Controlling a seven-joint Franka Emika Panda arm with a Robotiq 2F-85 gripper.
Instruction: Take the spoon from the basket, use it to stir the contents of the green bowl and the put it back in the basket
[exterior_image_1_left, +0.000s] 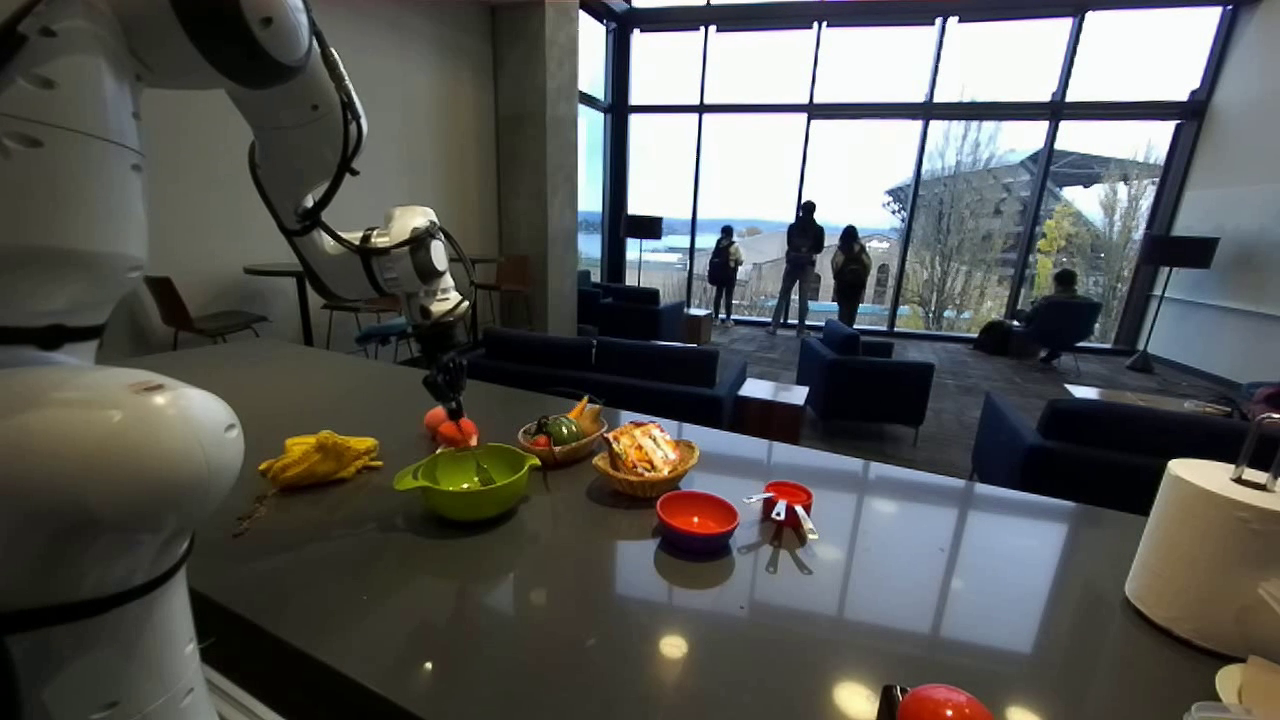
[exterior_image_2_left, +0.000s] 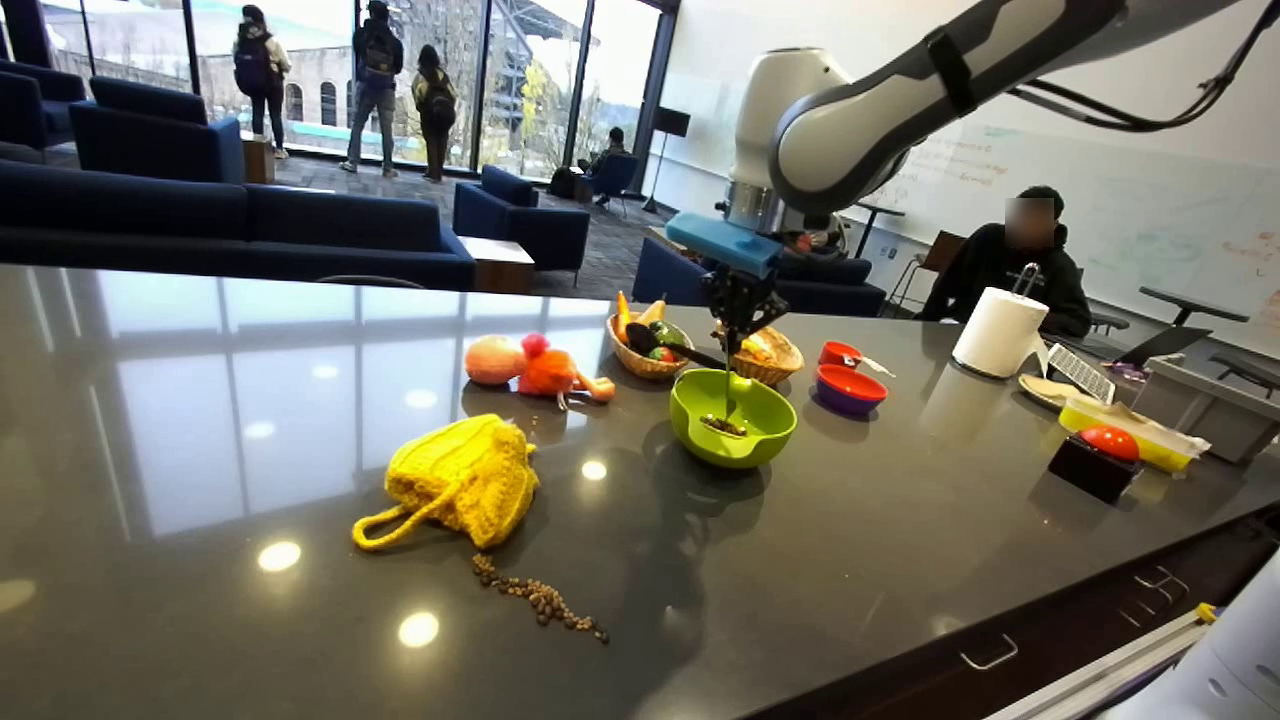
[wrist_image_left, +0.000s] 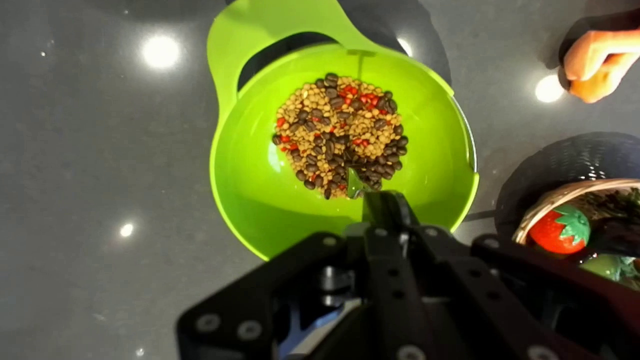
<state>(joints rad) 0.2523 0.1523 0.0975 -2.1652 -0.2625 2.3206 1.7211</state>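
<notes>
Green bowl (exterior_image_1_left: 470, 498) sits on the grey counter (exterior_image_1_left: 560, 620), holding a mix (wrist_image_left: 340, 132) of tan grains, dark beans and red bits. Spoon (wrist_image_left: 355, 184) stands nearly upright inside it, lower end in the mix: stem clear of the rim, tip able to work the bottom. Stirring looks to be the step in hand, return not yet done. Gripper (wrist_image_left: 387, 202) is over the bowl, fingers pinched on the spoon. Only a sliver shows below them, so the name leans partly on the task.

Just beside the bowl: vegetable basket (exterior_image_2_left: 640, 367), black utensil (exterior_image_2_left: 641, 341) lying in it, handle toward the bowl. Also near the bowl: tan-yellow basket (exterior_image_1_left: 645, 486) with orange-and-white food (exterior_image_1_left: 641, 447). Woven sides presumably keep loose goods from rolling; either basket could be the return spot. Apart from the bowl, yellow knit bag (exterior_image_2_left: 462, 480) slumps beside loose beans (exterior_image_2_left: 541, 599), out of the stirring's way.

Writing: whiteboard (exterior_image_2_left: 1120, 165), far beyond the bowl, carries faint red script (exterior_image_2_left: 960, 163), illegible. Food: no readable label.
</notes>
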